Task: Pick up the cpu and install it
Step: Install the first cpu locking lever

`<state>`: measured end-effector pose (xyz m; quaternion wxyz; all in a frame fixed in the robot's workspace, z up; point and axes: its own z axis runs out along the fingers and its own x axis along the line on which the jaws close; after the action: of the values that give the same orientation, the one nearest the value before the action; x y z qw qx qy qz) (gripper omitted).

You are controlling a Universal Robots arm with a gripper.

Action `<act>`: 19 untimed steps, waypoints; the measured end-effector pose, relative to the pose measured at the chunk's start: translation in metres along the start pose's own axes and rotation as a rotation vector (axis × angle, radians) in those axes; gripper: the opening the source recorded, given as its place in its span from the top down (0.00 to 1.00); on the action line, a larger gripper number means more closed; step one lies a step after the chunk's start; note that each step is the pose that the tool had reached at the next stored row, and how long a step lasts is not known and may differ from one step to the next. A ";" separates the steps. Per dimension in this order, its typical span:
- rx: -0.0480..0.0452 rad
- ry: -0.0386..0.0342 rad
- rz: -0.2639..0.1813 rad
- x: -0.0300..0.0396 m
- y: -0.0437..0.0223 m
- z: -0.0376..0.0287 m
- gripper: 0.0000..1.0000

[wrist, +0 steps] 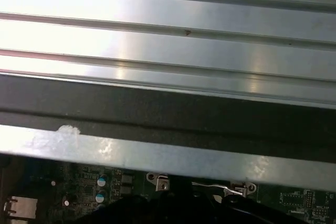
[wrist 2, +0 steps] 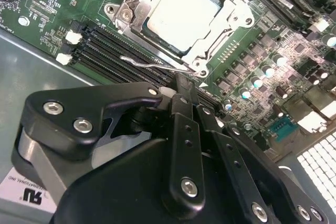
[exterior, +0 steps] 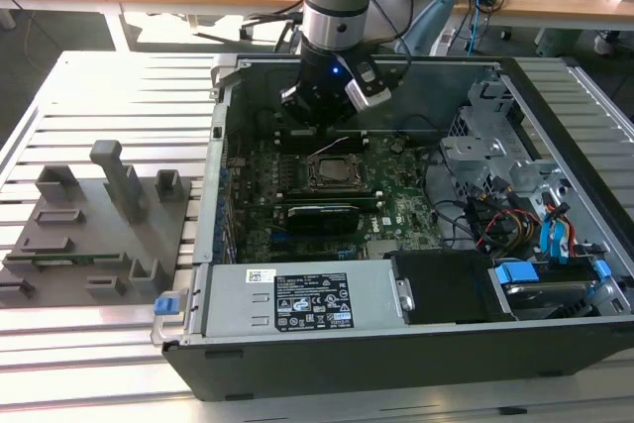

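The cpu [wrist 2: 181,11], a pale silvery square chip, lies flat inside the open socket frame [wrist 2: 134,3] on the green motherboard; in the exterior view the cpu [exterior: 333,168] sits mid-board inside the computer case [exterior: 297,364]. My gripper [wrist 2: 178,81] hangs just beside the socket, over the memory slots, with its black fingers [wrist 2: 184,124] pressed together and nothing between them. Its tips are next to the thin wire socket lever [wrist 2: 152,64], which stands loose along the socket's edge. In the exterior view the gripper [exterior: 322,134] hovers low, behind the socket.
Grey plastic fixture blocks [exterior: 109,215] stand on the slatted table at the exterior view's left. Drive cages and cables [exterior: 515,205] fill the case's right side, the power supply [exterior: 297,304] its front. In the first wrist view the case wall [wrist: 168,119] and table slats [wrist: 168,35] lie close.
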<state>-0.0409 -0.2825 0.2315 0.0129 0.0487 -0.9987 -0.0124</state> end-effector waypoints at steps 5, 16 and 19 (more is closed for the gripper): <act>-0.0124 0.0026 0.000 -0.0033 -0.0007 0.0054 0.89; -0.0148 0.0100 0.000 -0.0206 -0.0026 0.0129 0.89; -0.0151 0.0140 0.000 -0.0304 -0.0037 0.0171 0.89</act>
<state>-0.0108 -0.2828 0.2135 0.0203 0.0486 -0.9984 -0.0197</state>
